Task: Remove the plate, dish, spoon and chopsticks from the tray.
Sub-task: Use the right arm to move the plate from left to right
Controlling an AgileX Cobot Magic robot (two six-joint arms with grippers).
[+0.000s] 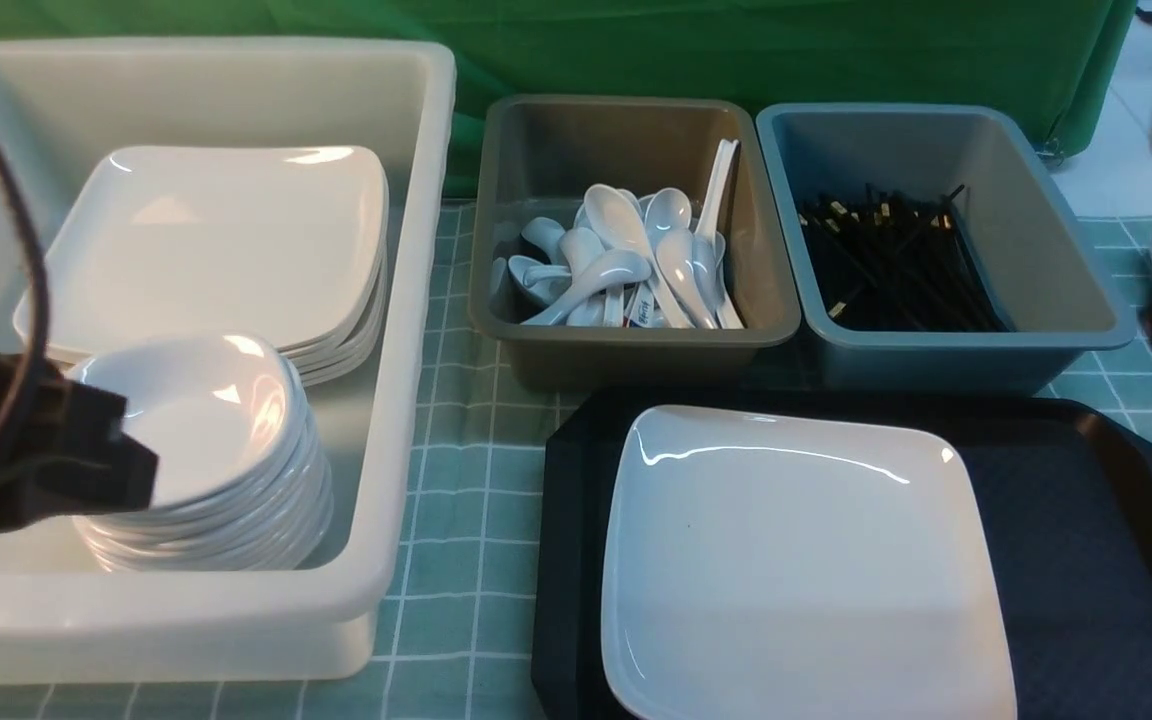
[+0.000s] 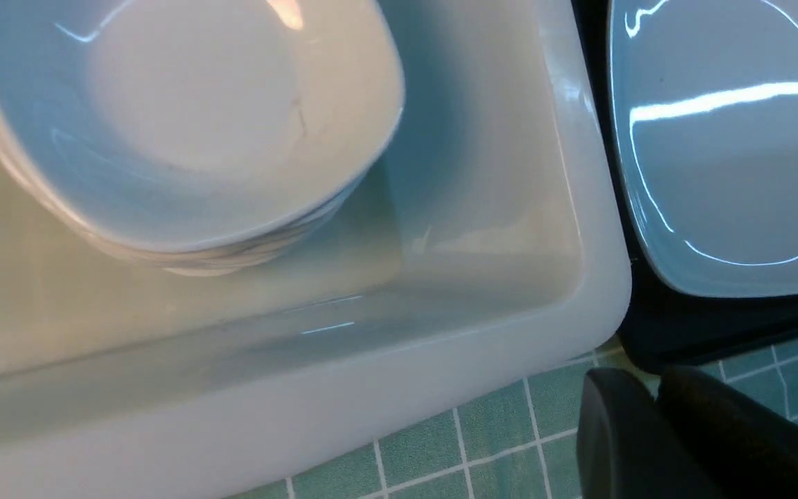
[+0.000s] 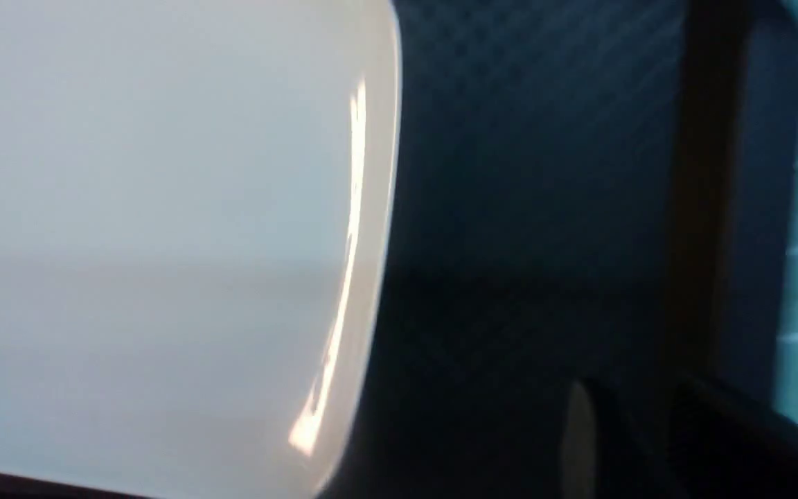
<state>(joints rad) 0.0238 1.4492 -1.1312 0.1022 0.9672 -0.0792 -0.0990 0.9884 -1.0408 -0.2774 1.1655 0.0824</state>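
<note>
Front view is showing the tray [image 1: 1086,520] almost cleared: only the plate [image 1: 806,560] is lying on it, covering its left and middle part, while the right part is showing bare black texture. No dish, spoon or chopstick is appearing on the tray in any view.

Spoons [image 1: 626,260] are piling up in the brown-grey tub [image 1: 636,335] behind the tray, and chopsticks [image 1: 896,260] are lying in the blue-grey tub [image 1: 966,335] beside it. A stack of dishes [image 1: 201,430] and a stack of plates [image 1: 226,240] are sitting in the white tub [image 1: 406,300] on the left. Judging by this, the small items are already sorted and clearing the plate off the tray is what is remaining.

The left gripper [image 2: 655,384] is hovering by the white tub's near corner, its fingers looking pressed together and gripping nothing. The right gripper [image 3: 641,423] is hanging over the tray's bare part just beside the plate's edge, its jaws almost shut and starting to open.
</note>
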